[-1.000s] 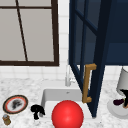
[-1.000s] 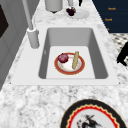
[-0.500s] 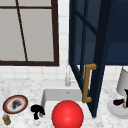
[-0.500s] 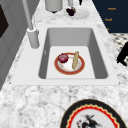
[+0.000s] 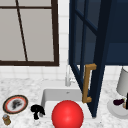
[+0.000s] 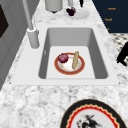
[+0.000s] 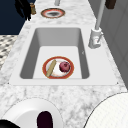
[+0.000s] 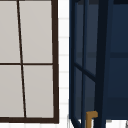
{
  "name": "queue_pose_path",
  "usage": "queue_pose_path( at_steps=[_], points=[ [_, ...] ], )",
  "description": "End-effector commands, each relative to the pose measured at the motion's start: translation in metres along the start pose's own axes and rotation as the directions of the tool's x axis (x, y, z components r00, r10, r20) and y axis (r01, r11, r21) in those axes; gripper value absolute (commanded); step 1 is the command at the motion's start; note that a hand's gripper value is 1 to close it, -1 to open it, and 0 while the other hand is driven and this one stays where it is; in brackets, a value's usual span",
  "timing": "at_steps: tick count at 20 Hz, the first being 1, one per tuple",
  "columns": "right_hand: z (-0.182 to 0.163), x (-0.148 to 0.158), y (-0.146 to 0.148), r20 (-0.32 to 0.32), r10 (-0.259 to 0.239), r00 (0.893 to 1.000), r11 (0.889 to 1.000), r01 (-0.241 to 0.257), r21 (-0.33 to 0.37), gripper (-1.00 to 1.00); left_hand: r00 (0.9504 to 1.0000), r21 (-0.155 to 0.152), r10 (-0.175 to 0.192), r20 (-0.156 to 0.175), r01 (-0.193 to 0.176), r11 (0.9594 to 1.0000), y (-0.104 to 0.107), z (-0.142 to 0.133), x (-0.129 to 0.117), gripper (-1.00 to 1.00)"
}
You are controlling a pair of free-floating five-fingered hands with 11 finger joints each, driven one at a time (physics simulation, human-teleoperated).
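Observation:
My left hand (image 5: 37, 110) hovers at the sink's left front corner, next to a decorated plate (image 5: 15, 104) and a small jar (image 5: 6, 120). In the right side view the left hand (image 7: 23, 9) hangs off the counter's front edge with relaxed fingers pointing down; it holds nothing. It also appears in the left side view (image 6: 123, 55). My right hand (image 5: 126, 101) is a dark sliver at the right edge, by a white plate (image 5: 117, 108) bearing a dark purple vegetable (image 5: 118, 101). In the sink (image 6: 100, 50) lies a red-rimmed plate (image 6: 66, 68) with a red onion (image 6: 63, 58) and a tan stick (image 6: 75, 60).
A navy cabinet door with a wooden handle (image 5: 87, 83) stands open above the sink's right side. A large red sphere (image 5: 67, 115) sits in front of the sink. The faucet (image 5: 67, 77) rises behind the basin. A white canister (image 5: 123, 82) stands at the right.

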Motion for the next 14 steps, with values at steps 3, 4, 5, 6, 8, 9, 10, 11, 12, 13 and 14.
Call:
queue_pose_path(
  at_steps=[3,4,5,6,8,9,10,11,12,13,14],
  points=[
    [0.002,0.011,0.019,-0.137,0.019,0.99,0.994,-0.004,0.109,-1.0,1.0,0.0,0.0,0.0,0.0,1.0,0.0,0.0,0.0,0.0],
    [-0.001,0.013,0.021,-0.141,0.039,0.989,0.991,-0.021,0.129,-1.0,1.0,0.0,0.0,0.0,0.0,1.0,0.0,0.0,0.0,0.0],
    [-0.01,0.016,0.019,-0.127,0.059,0.99,0.987,-0.038,0.158,-1.0,1.0,0.0,0.0,0.0,0.0,1.0,0.0,0.0,0.0,0.0],
    [-0.015,0.014,0.019,-0.12,0.077,0.99,0.98,-0.053,0.19,-1.0,1.0,0.0,0.0,0.0,0.0,1.0,0.0,0.0,0.0,0.0],
    [-0.022,0.016,0.024,-0.11,0.089,0.99,0.967,-0.059,0.248,-1.0,1.0,0.0,0.0,0.0,0.0,1.0,0.0,0.0,0.0,0.0],
    [-0.027,0.016,0.029,-0.094,0.095,0.991,0.962,-0.067,0.265,-1.0,1.0,0.0,0.0,0.0,0.0,1.0,0.0,0.0,0.0,0.0],
    [-0.03,0.016,0.032,-0.083,0.109,0.991,0.955,-0.081,0.284,-1.0,1.0,0.0,0.0,0.0,0.0,1.0,0.0,0.0,0.0,0.0],
    [-0.033,0.018,0.034,-0.074,0.113,0.991,0.949,-0.085,0.305,-1.0,1.0,0.0,0.0,0.0,0.0,1.0,0.0,0.0,0.0,0.0],
    [-0.038,0.02,0.036,-0.065,0.111,0.992,0.944,-0.085,0.319,-1.0,1.0,0.0,0.0,0.0,0.0,1.0,0.0,0.0,0.0,0.0],
    [-0.041,0.02,0.038,-0.046,0.115,0.992,0.939,-0.094,0.33,-1.0,1.0,0.0,0.0,0.0,0.0,1.0,0.0,0.0,0.0,0.0],
    [-0.043,0.02,0.041,-0.038,0.113,0.993,0.933,-0.093,0.347,-1.0,1.0,0.0,0.0,0.0,0.0,1.0,0.0,0.0,0.0,0.0]
  ],
)
